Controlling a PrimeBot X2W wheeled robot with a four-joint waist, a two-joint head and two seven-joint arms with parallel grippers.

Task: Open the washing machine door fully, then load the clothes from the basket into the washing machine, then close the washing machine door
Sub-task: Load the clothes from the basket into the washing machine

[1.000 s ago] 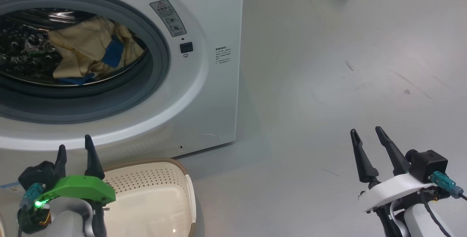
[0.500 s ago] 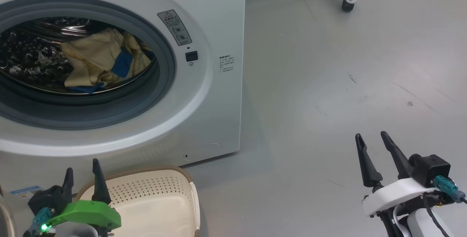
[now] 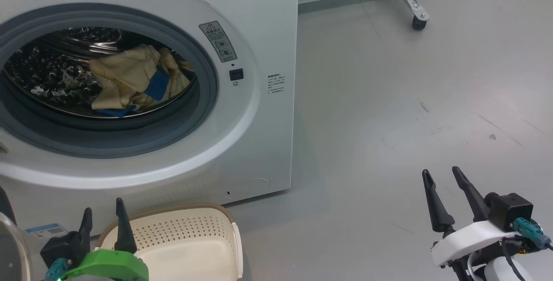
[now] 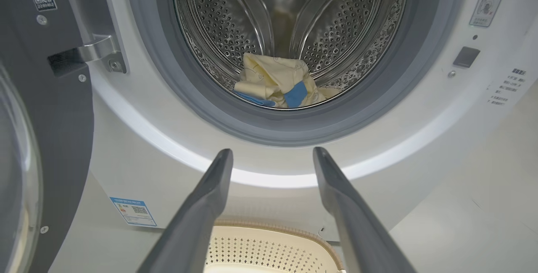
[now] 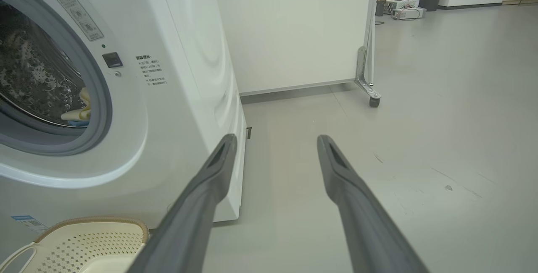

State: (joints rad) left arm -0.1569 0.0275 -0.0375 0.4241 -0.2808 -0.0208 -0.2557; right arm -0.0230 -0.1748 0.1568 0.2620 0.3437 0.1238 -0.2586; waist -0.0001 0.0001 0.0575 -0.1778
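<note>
Clothes lie inside the washing machine, beyond the left end effector.

The mouth of the washing machine is unblocked, clothes lying low inside. The open door flanks its left, the basket sits just below, and bare floor spreads to the right.

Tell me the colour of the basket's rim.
Brown, with a woven look, around the cream basket; clearest in the left wrist view.

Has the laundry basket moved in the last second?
No. The basket sits just as it did below the washing machine's front corner; the whole head view slid down-right together, so the camera moved.
</note>
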